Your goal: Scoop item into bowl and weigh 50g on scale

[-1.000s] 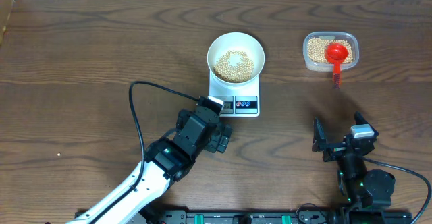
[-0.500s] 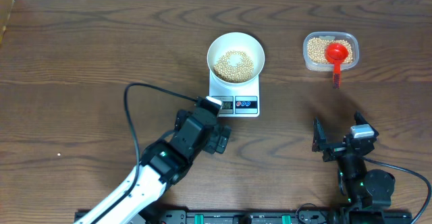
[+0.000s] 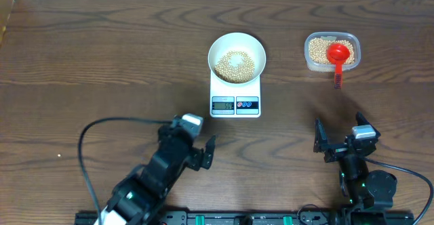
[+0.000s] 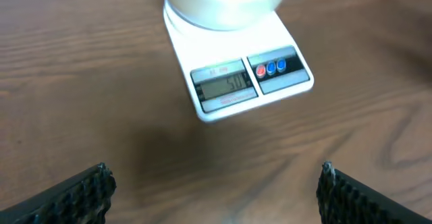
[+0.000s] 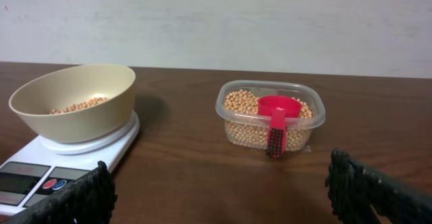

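The white bowl (image 3: 237,42) stands on the white scale (image 3: 235,105) at mid-table, with tan beans (image 3: 235,65) in it. My left gripper (image 3: 191,142) is open and empty, near the front edge, short of the scale. In the left wrist view the scale (image 4: 226,88) with its lit display lies ahead of the open left gripper (image 4: 214,183), and the bowl (image 4: 223,5) is cut off at the top. My right gripper (image 3: 339,131) stands open and empty at the front right. In its wrist view, the right gripper (image 5: 219,190) faces the tub and red scoop.
A clear plastic tub (image 3: 331,64) of beans sits at the back right, with a red scoop (image 3: 338,54) resting in it, handle over the near rim. The right wrist view shows the tub (image 5: 233,106) and scoop (image 5: 277,113) ahead. A black cable (image 3: 88,150) loops left of the left arm.
My left arm has drawn back from the scale toward the front left, still open. The right arm, bowl, scale and tub have not moved.
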{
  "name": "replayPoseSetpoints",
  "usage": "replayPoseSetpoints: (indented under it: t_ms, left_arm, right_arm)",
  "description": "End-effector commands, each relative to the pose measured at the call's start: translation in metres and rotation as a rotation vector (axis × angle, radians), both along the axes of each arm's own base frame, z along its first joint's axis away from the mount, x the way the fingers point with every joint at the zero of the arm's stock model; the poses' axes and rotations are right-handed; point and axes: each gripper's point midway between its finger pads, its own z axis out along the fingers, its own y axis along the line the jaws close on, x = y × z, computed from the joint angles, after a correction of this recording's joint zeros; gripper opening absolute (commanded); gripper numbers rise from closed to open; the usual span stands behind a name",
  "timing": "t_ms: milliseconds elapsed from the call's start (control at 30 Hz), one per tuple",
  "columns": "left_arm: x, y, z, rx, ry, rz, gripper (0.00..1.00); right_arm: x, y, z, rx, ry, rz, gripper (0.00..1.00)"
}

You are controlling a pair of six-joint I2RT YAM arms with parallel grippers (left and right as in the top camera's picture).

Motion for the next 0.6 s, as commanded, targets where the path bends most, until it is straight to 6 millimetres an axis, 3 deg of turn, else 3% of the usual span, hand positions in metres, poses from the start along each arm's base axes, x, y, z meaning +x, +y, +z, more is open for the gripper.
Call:
replayPoseSetpoints:
  t_ms: [0, 333, 567]
  left_arm:
    - [0.001, 0.012, 0.004, -0.050, -0.083, 0.041, 0.98]
    - [0.003, 0.017, 0.005, -0.189, -0.268, 0.060, 0.98]
    - [0.005, 0.027, 0.017, -0.253, -0.366, 0.096, 0.98]
  right_arm:
    - [0.000, 0.001, 0.000, 0.010, -0.001, 0.005, 0.99]
    - [0.000, 0.001, 0.000, 0.010, -0.001, 0.005, 0.99]
    - [0.000, 0.001, 0.000, 0.010, -0.001, 0.005, 0.99]
